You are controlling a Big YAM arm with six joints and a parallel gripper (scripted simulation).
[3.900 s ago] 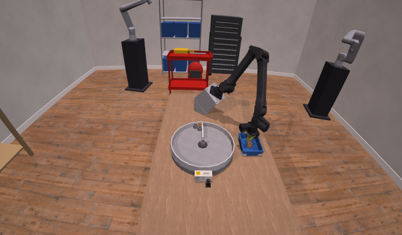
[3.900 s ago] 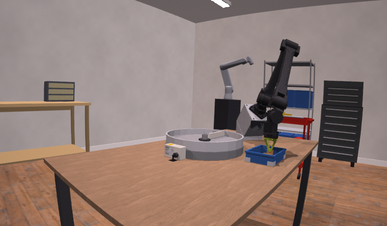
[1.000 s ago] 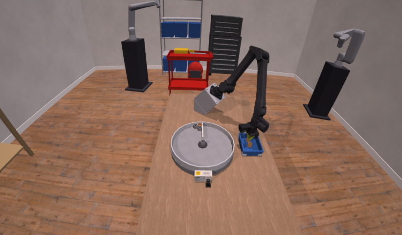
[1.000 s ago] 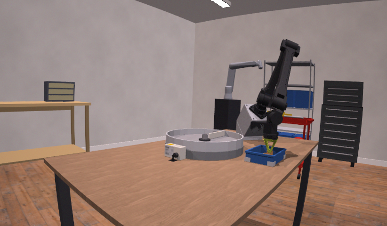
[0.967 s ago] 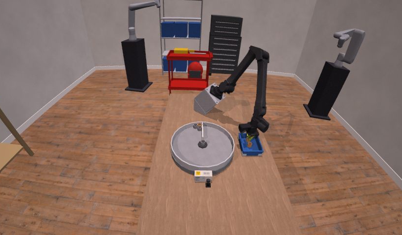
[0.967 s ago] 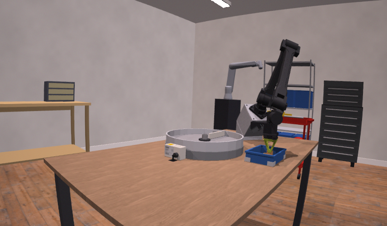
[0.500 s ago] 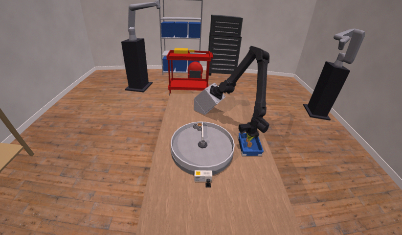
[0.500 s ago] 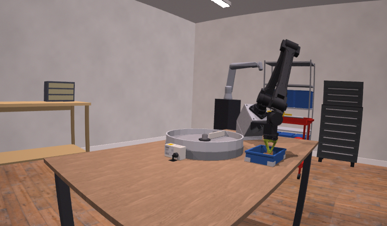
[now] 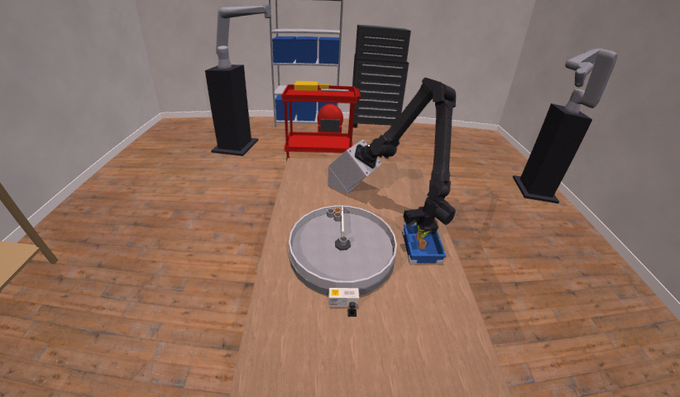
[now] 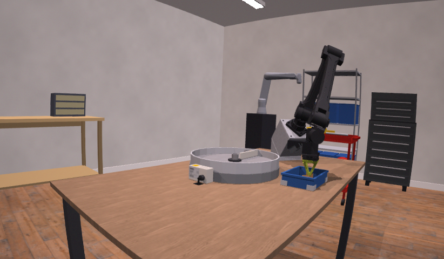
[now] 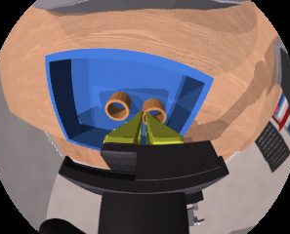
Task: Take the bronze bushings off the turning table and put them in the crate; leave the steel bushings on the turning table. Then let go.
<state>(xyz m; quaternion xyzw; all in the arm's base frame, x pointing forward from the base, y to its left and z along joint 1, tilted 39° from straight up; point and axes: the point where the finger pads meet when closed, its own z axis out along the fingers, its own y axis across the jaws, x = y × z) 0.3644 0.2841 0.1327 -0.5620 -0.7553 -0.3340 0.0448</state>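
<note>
The black arm (image 9: 442, 142) (image 10: 325, 83) reaches down over the blue crate (image 9: 427, 257) (image 10: 297, 182) (image 11: 130, 55), and its hand (image 9: 420, 238) (image 10: 309, 175) (image 11: 144, 114) points into it. The yellow-green fingers are nearly closed, their tips together at the wall of one bronze bushing (image 9: 418, 237) (image 10: 311, 175) (image 11: 155, 103). The contact is small and partly covered, but they appear to pinch that wall. A second bronze bushing (image 9: 422, 244) (image 11: 121, 99) is in the crate just beside it, apart from the fingers, its open end showing in the wrist view.

The crate sits on the wooden counter (image 9: 373, 344) (image 10: 198, 208), beside the round grey turning table (image 9: 294, 263) (image 10: 247, 170). Near the turning table's far rim, a third bronze bushing (image 9: 337, 210) stands close to two steel bushings (image 9: 330, 212) (image 9: 337, 217), next to the outer end of a pale bar (image 9: 342, 223) (image 10: 249, 154). That bar runs from the rim toward the hub (image 9: 342, 242) (image 10: 234, 157). A white labelled box (image 9: 343, 298) (image 10: 200, 173) is at the turning table's near side, with a small black device (image 9: 351, 310) (image 10: 201, 178) in front of it.
</note>
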